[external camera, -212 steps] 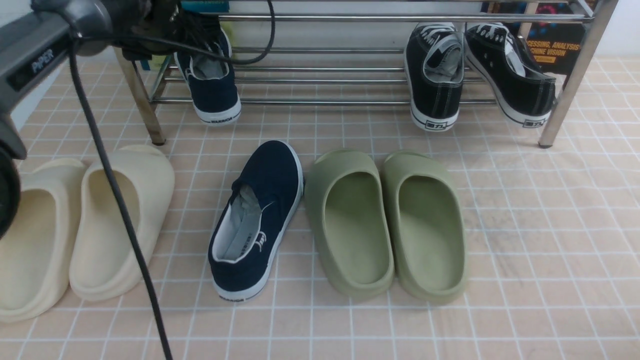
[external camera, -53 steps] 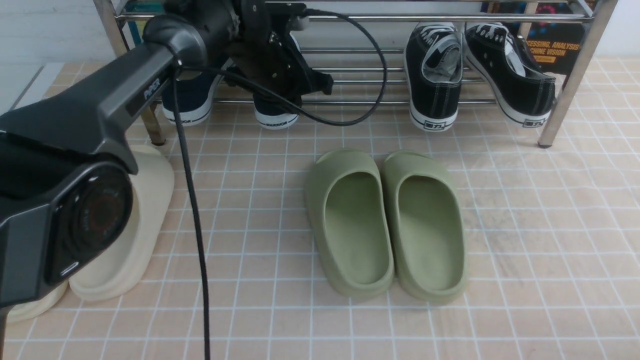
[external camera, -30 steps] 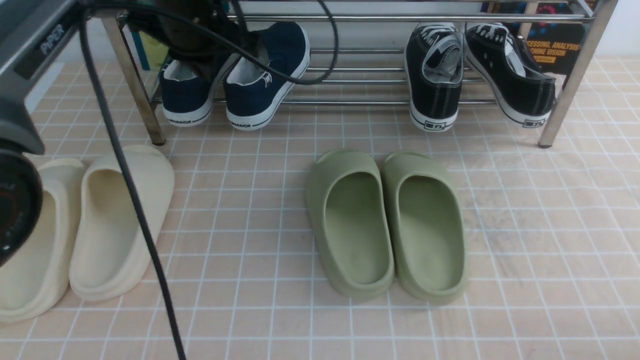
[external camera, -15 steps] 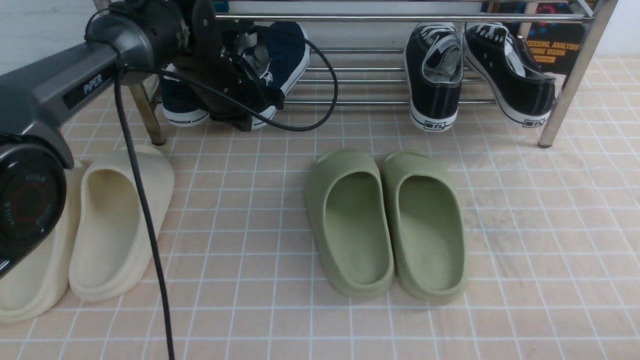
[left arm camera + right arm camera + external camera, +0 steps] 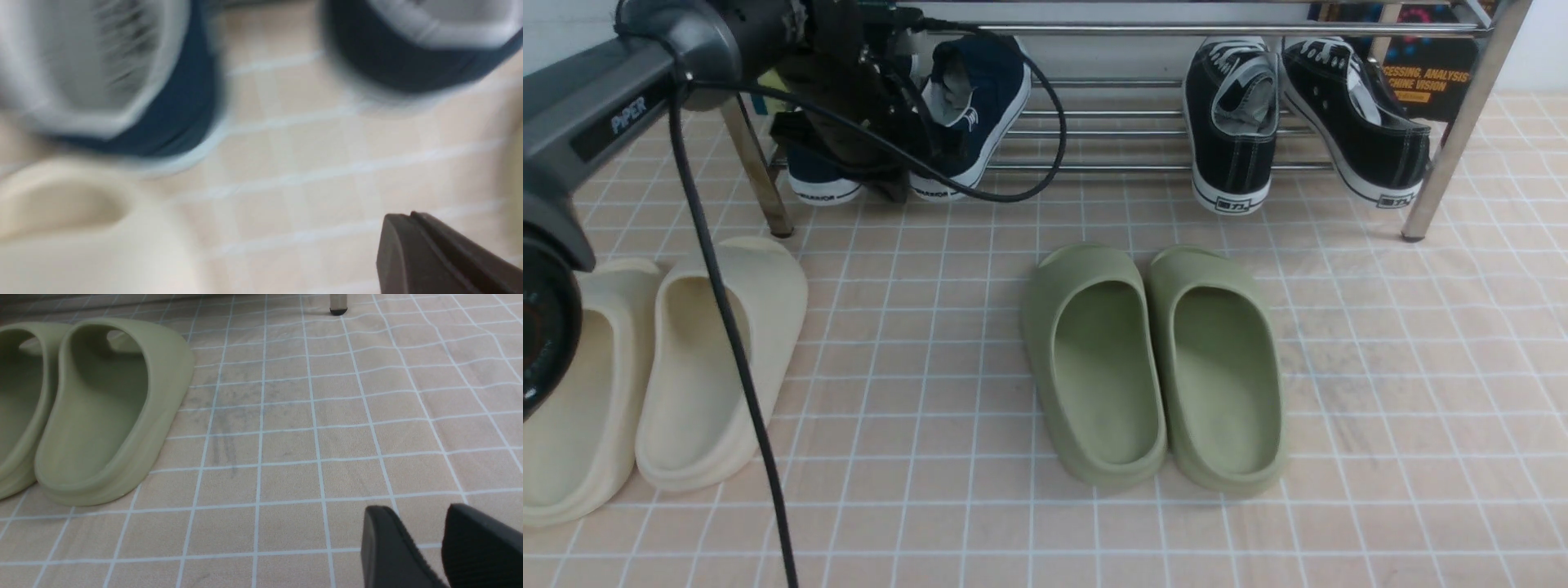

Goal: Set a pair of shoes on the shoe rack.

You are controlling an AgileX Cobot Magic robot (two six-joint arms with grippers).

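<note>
Peach tiled floor (image 5: 1339, 367), chrome shoe rack (image 5: 1143, 167) at the back | both blue shoes (image 5: 984, 90) on its low bars, left end, one leaning | left claw (image 5: 410, 218) pressed together, empty, just before them; right claw (image 5: 421, 516) apart, empty | I'd back off slowly, keeping the cable (image 5: 1059, 131) off that leaning heel.

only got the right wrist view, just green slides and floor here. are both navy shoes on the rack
observer: yes, both navy shoes sit on the rack, at its left end, heels toward the robot.
operator: left gripper holding one
observer: no, the left gripper is shut on nothing, close in front of them.
operator: anything else on the rack
observer: black sneakers at its right end.
</note>
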